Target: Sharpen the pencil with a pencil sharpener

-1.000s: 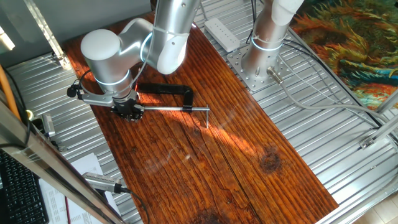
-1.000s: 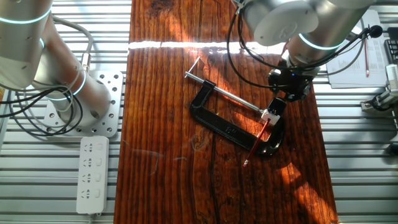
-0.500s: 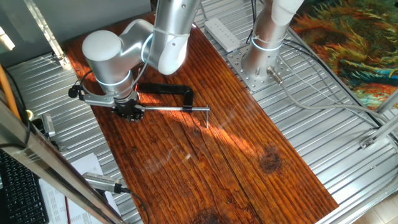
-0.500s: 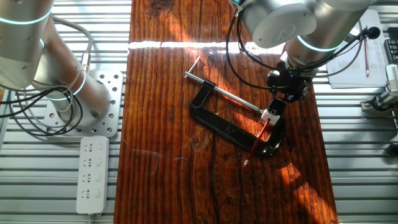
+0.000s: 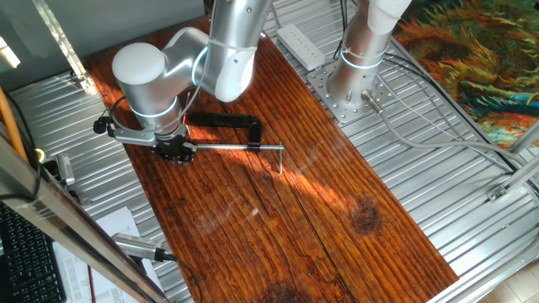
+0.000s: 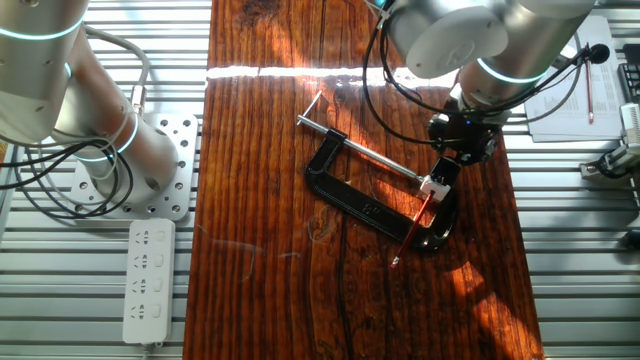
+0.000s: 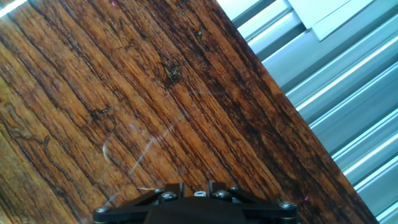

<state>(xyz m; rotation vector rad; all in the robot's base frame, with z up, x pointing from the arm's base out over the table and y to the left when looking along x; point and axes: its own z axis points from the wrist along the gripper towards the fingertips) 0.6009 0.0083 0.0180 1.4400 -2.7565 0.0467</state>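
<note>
The pencil (image 6: 413, 230) is a thin red stick that slants from a white block down-left across the black C-clamp's (image 6: 362, 205) end. My gripper (image 6: 438, 184) has black fingers; the white block sits on the pencil's upper end, beside the tip of the clamp's steel rod (image 6: 375, 152). In the one fixed view the gripper (image 5: 175, 152) sits at the rod's (image 5: 232, 148) left end and hides the pencil. The white block may be the pencil sharpener. The hand view shows the gripper base, bare wood and the ribbed metal table.
The wooden tabletop (image 6: 270, 280) lies on a ribbed metal table (image 5: 421, 177). A second arm's base (image 6: 130, 160) and a white power strip (image 6: 148, 280) stand to the left. Papers (image 6: 575, 95) lie right of the board's edge.
</note>
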